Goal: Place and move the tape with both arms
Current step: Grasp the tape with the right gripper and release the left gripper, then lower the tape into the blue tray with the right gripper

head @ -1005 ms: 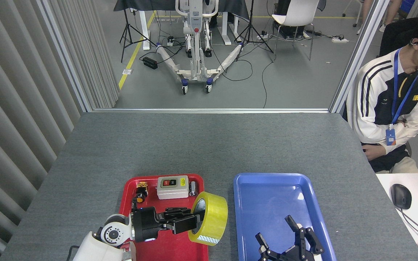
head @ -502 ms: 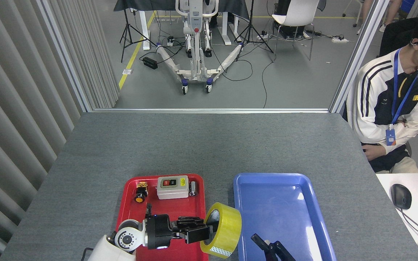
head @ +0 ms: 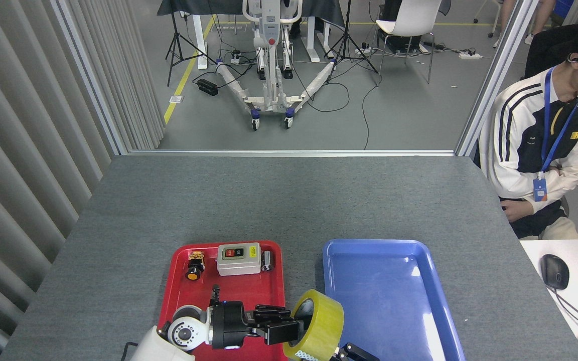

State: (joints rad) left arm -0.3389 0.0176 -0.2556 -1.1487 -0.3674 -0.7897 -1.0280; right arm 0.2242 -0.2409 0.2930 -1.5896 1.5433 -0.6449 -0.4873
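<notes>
The left arm's black multi-finger pincer reaches rightward, fingers opening; the right black pincer barely shows, state unclear.

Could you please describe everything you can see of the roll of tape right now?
The tape is a wide roll of yellowish, translucent, glossy film with a pale inner core. It stands on edge, tilted, its open centre facing left. Whether the right gripper holds it is unclear; the left is letting go, fingers still reaching into the core. It hangs over the gap between the red tray and the blue tray, near the bottom edge.

Bright, even, sharp; faint tray glare
</notes>
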